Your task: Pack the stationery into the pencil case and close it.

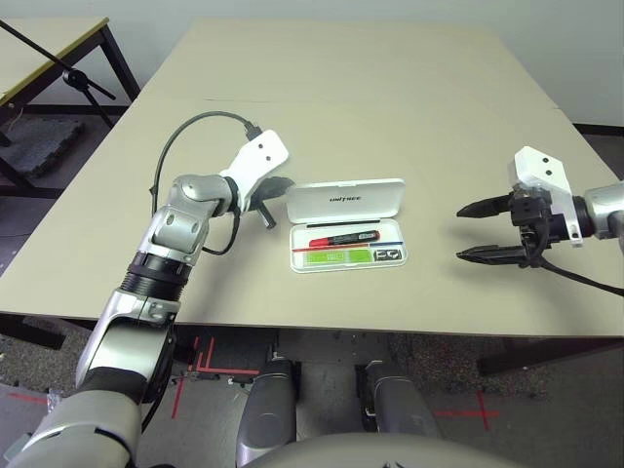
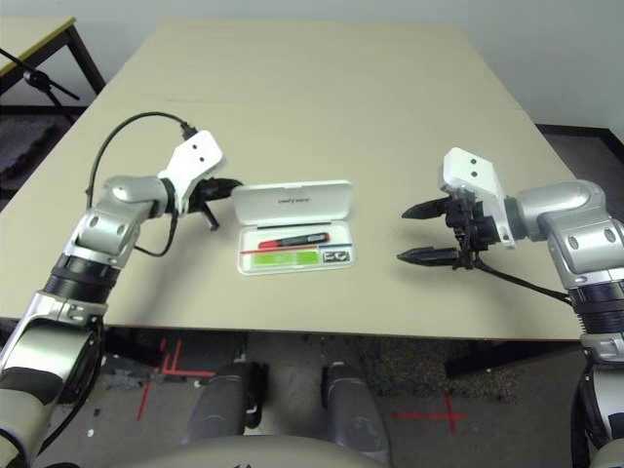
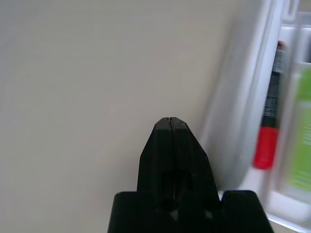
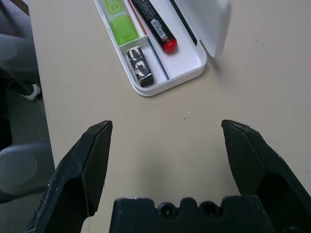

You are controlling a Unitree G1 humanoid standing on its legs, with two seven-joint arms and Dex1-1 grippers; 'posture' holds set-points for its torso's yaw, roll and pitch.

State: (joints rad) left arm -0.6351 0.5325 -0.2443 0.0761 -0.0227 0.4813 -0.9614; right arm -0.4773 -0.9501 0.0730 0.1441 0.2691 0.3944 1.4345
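Pencil case (image 1: 346,226) lies open near the middle of the table (image 1: 390,88), lid (image 1: 347,202) raised on its far side. Red marker (image 1: 343,238), green highlighter (image 1: 339,256) and small clip (image 1: 388,254) sit in the tray. Left gripper (image 1: 274,187), fingers pressed together and holding nothing, sits just beside the lid's left end, possibly touching. Right gripper (image 1: 481,231) hovers well right, fingers spread wide, empty.

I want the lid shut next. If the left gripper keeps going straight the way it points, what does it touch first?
Most likely the bare table top behind the raised lid of the pencil case: the shut left gripper points past the lid, along its far side. How high it sits against the lid is unclear.
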